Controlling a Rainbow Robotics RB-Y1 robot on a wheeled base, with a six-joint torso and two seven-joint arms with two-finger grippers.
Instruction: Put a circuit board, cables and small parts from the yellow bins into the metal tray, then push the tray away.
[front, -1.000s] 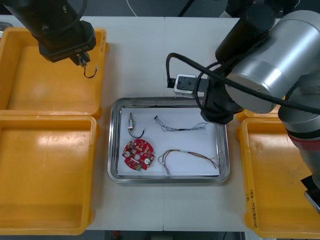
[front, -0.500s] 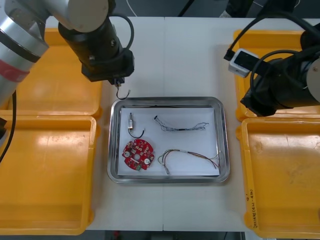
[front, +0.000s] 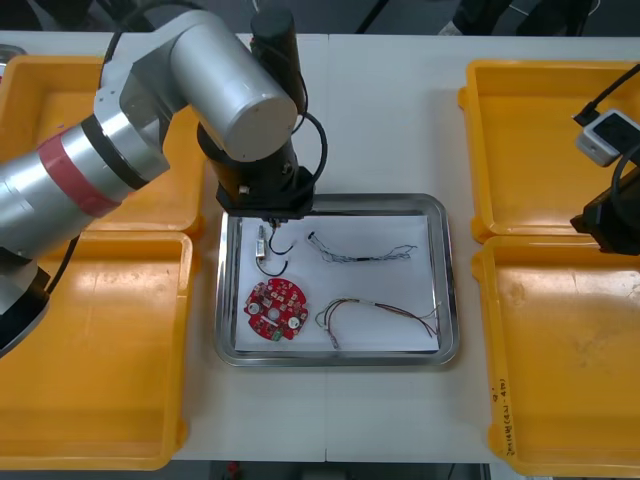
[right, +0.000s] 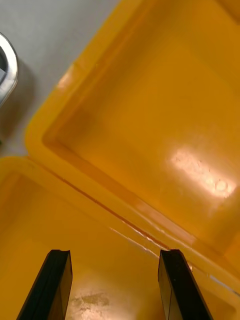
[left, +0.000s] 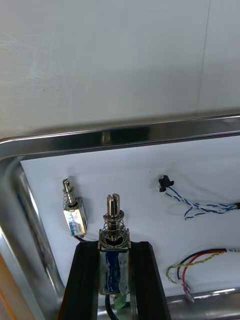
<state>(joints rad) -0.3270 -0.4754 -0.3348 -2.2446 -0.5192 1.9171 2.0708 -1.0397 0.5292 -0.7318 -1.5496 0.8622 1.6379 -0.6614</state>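
The left jaws are clamped on a small metal part (left: 114, 225), a spring-tipped piece with a blue body, held level between the black fingers (left: 85, 280) with its plunger sticking out from between them. In the front view the left arm (front: 240, 100) reaches over the worktop (front: 390, 110) and ends above the metal tray (front: 448, 290), at about 10 o'clock on the tray's white floor. Just beside the fingers a second small metal part (left: 72, 215) lies flat on that floor near the tray wall, and the two parts are close but apart. The round red circuit board (front: 276, 308) lies at about 7 o'clock in the tray. The twisted blue and white cable (front: 362, 252) lies at about 1 o'clock, and the red and yellow cable (front: 375, 312) at about 5 o'clock. The right jaws stand wide apart with nothing between the fingers (right: 57, 285). They hang over the rims where the far right yellow bin (front: 530, 150) meets the near right yellow bin (front: 560, 370). The right arm (front: 612, 215) sits at 3 o'clock from the tray, well apart from it. At 9 o'clock from the tray are the far left yellow bin (front: 60, 170) and the near left yellow bin (front: 90, 350).
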